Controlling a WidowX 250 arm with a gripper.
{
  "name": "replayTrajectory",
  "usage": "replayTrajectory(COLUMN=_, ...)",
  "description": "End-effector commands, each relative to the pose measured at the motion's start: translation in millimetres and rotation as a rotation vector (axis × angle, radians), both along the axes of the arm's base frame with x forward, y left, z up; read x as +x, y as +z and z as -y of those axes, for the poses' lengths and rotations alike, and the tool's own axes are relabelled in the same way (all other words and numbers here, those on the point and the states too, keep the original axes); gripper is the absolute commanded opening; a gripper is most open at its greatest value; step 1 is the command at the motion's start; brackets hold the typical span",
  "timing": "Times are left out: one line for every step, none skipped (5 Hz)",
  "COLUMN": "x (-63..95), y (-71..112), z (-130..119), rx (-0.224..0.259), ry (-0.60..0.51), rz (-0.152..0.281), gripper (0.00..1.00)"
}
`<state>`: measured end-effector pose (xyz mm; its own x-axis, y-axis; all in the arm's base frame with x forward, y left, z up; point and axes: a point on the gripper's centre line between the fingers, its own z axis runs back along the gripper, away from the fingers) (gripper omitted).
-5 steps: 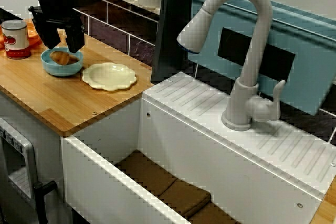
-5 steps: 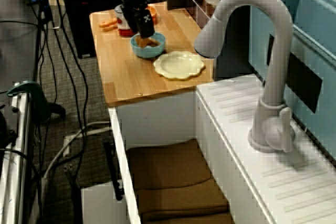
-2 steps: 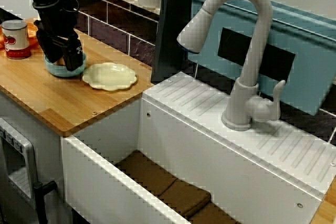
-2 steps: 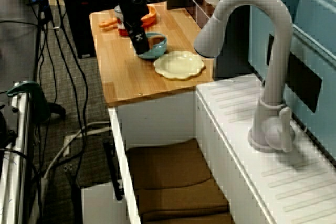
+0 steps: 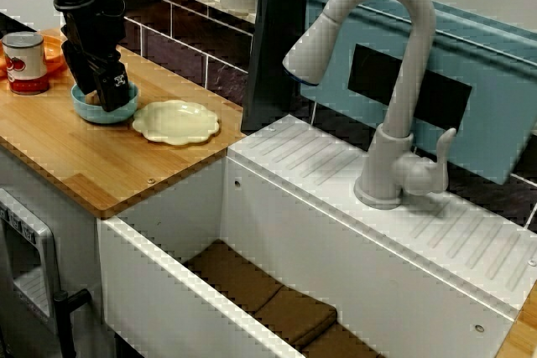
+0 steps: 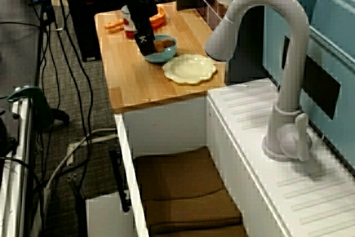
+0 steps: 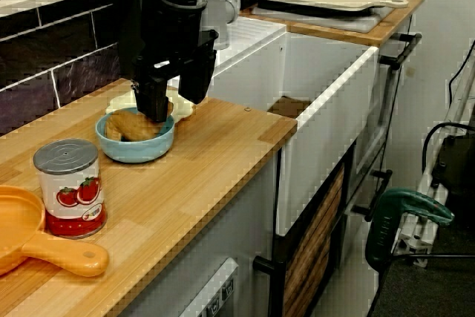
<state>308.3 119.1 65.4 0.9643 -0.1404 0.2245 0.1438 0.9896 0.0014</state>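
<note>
A blue bowl [image 7: 138, 148] stands on the wooden counter [image 7: 215, 146] with a brown piece of food [image 7: 128, 125] lying in it. My black gripper [image 7: 175, 97] hangs just over the bowl's far rim, open, with nothing between its fingers. One fingertip [image 7: 156, 111] dips next to the food. In the view across the sink the gripper [image 5: 102, 91] hides part of the bowl [image 5: 107, 111]. From above the faucet the gripper [image 6: 145, 43] stands at the bowl's [image 6: 162, 54] left edge, and the food [image 6: 164, 43] shows beside it.
A cream scalloped plate [image 5: 176, 121] lies right beside the bowl. A tomato can [image 7: 70, 187] and an orange pan [image 7: 30, 239] sit at the counter's end. The deep white sink [image 5: 168, 291], the tall faucet [image 5: 394, 81] and a blue bin [image 5: 470, 73] lie past the plate.
The gripper came down over the bowl and shifted off the food toward the bowl's edge. The food stays in the bowl.
</note>
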Motion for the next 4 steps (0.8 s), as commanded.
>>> replayTrajectory(x=5.6, y=13.7, z=-14.9, rx=0.058, ry=-0.035, rz=0.06, gripper=1.0)
replayTrajectory(x=10.9, y=14.4, z=-26.1, rx=0.082, ry=-0.227, rz=0.035, gripper=1.0)
replayTrajectory(x=16.1, y=9.5, z=-36.7, rx=0.022, ry=-0.161, rz=0.039, gripper=1.0)
replayTrajectory(x=22.0, y=-3.3, z=-39.2, rx=-0.006, ry=-0.042, rz=0.021, gripper=1.0)
